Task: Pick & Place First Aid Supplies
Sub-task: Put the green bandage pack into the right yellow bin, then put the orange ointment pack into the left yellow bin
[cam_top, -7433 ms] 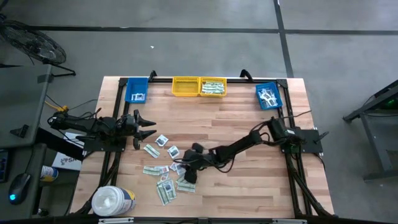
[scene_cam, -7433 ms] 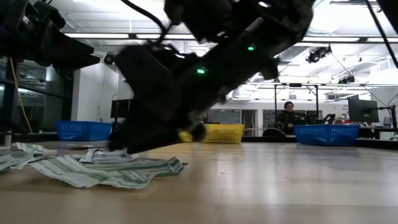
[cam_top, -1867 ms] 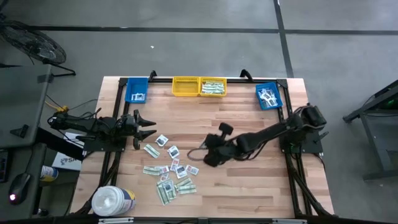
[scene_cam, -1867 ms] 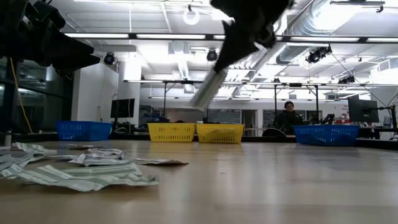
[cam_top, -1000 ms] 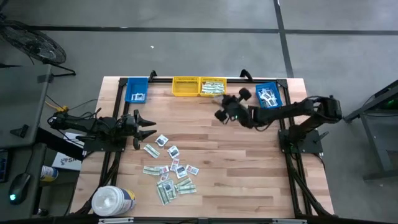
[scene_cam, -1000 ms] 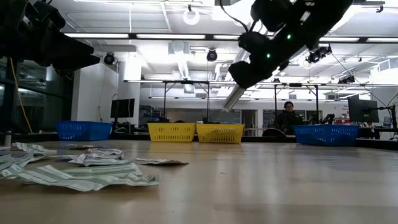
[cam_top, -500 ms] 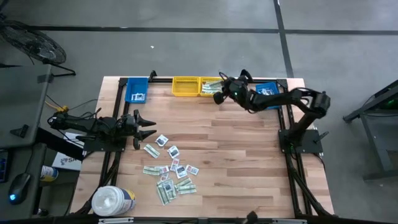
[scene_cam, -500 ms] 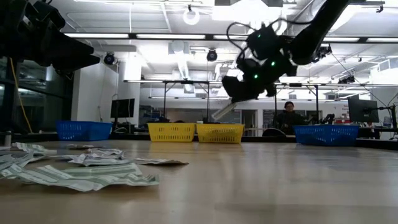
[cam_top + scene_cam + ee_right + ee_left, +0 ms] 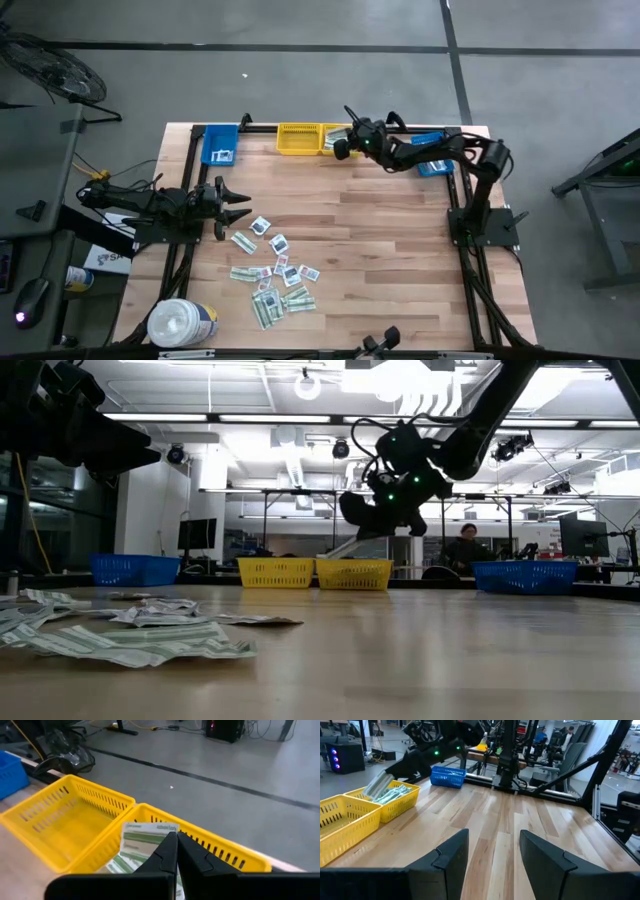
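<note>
Packet [image 9: 145, 840] lower end behind end effector [image 9: 176, 851]

My high camera hung straight above the table [image 9: 400, 250] and looked down, taking in the whole top with floor around it. The low camera sat at tabletop height and looked level across the boards toward the yellow bins [image 9: 315, 573] at mid-frame and the room behind; scattered packets [image 9: 150, 635] lay close at lower left. My left wrist camera faced across the table past its own fingers [image 9: 452, 855], catching the same yellow bins at left of frame. The right wrist camera looked down from close above those bins [image 9: 70, 820]. All four views shared them.
</note>
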